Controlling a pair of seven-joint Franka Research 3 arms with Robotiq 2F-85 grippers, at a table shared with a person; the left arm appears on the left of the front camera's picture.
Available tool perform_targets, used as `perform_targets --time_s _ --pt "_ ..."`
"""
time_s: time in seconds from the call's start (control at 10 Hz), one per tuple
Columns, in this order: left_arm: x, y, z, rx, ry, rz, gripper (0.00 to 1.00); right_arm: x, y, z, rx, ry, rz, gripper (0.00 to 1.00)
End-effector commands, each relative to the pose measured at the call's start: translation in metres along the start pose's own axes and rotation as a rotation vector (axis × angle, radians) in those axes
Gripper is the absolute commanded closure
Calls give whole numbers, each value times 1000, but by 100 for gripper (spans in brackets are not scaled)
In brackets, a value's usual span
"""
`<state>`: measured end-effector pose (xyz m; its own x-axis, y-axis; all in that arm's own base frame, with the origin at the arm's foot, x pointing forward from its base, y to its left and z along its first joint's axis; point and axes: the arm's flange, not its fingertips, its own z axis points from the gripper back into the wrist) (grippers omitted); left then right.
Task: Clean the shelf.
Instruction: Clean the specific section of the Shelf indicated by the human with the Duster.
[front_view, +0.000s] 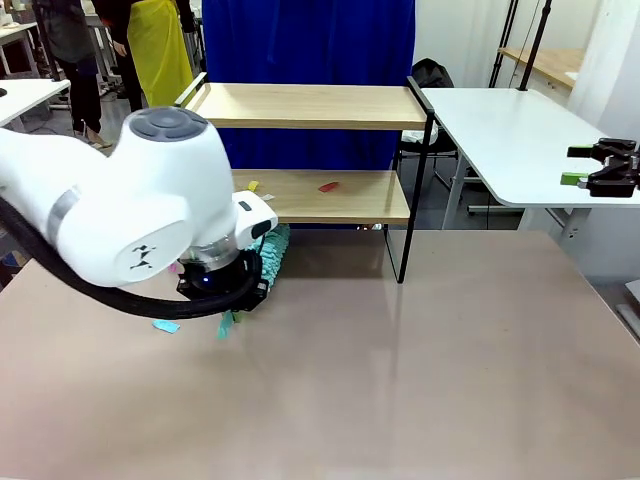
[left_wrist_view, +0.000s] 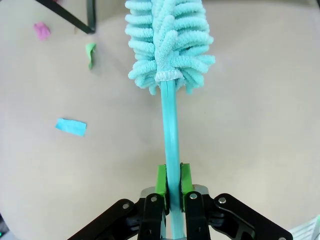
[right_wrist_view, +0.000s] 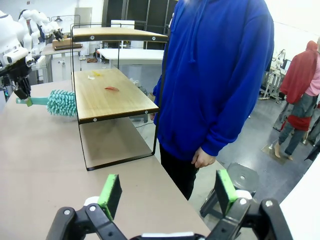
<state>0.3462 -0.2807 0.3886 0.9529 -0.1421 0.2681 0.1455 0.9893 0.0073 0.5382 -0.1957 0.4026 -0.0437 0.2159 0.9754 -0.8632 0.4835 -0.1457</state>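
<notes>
Shelf (front_view: 310, 105) lies just ahead of left jaws, clamped on a duster (left_wrist_view: 170, 45) handle pointing at it; right jaws gape empty.

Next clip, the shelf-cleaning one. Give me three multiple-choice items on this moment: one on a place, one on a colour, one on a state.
1. Where at the shelf does the red scrap lie?
A. top board
B. lower board
C. the table in front

2. What colour is the duster?
A. teal
B. orange
C. black

3. What state is the right gripper in?
A. open, holding nothing
B. shut on the duster
C. shut on a scrap

1 B: the front view shows it on the lower board.
2 A: fluffy head and handle are both teal.
3 A: its fingers stand wide apart with nothing between them; the left gripper holds the duster.
</notes>
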Motion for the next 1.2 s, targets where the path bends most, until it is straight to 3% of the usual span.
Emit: perform_targets --time_s 0.0,0.3,0.7,1.1 --pt "-11 33 20 -66 3 -90 87 2 1 0 0 -1 3 0" --pt "-19 68 45 -132 52 -255 87 2 1 0 0 -1 3 0" --pt "-33 109 110 -87 214 -596 87 2 1 0 0 -1 3 0" --pt "-37 137 197 -4 214 -792 87 2 1 0 0 -1 3 0"
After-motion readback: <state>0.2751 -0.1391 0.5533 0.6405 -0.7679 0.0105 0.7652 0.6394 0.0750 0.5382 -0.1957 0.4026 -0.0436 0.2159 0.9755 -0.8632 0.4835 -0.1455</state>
